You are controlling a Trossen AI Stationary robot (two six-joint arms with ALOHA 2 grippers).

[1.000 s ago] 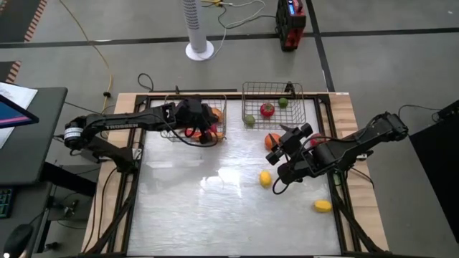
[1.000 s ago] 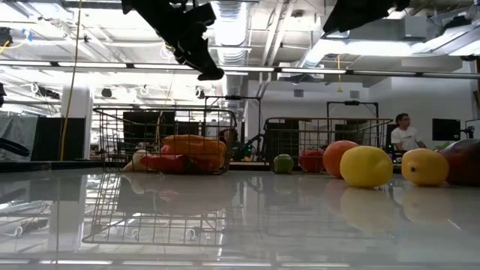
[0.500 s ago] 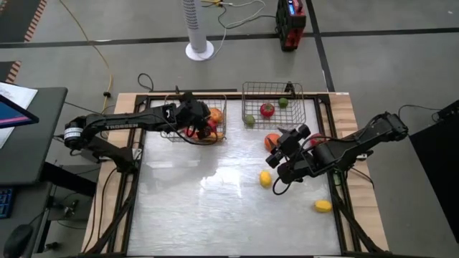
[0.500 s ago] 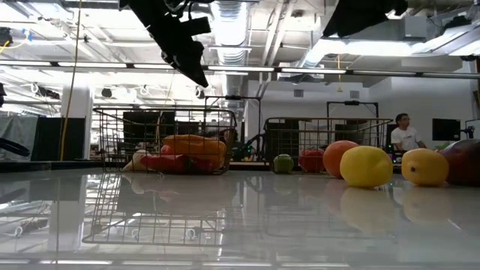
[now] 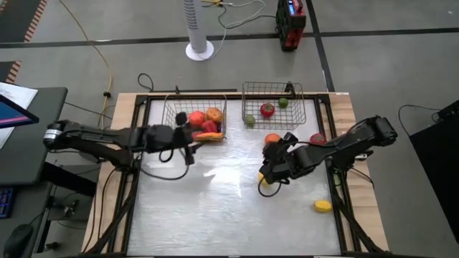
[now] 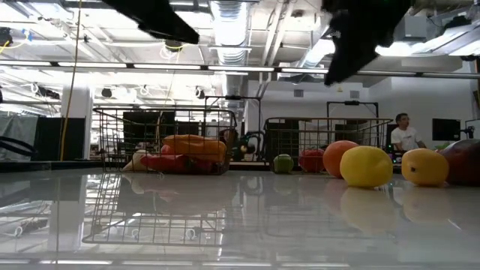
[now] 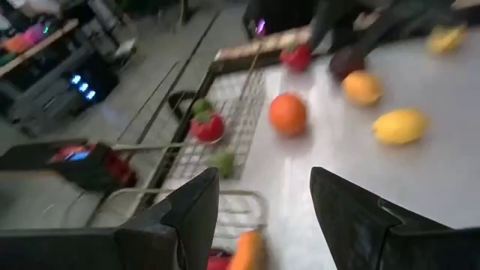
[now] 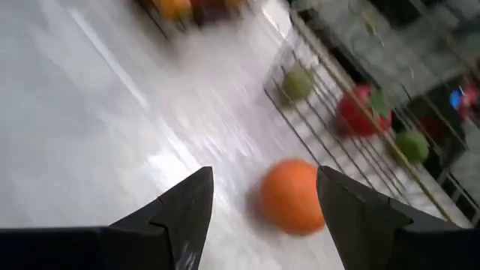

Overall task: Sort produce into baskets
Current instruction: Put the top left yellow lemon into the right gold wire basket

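Above yellow lemon [image 5: 266, 180], right claw [image 5: 268, 168] open, empty; left claw [image 5: 188, 140] open, empty.

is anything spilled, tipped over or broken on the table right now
Nothing stands out. Both baskets, left and right, sit upright; loose produce like the orange and a lemon simply waits unsorted on the table.

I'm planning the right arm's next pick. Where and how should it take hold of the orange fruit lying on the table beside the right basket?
Grip the orange fruit across its round middle, coming down from above. It is a smooth ball with no handle, lying free on the table just outside the right basket, so its widest girth probably holds best. The open right gripper hovers nearby.
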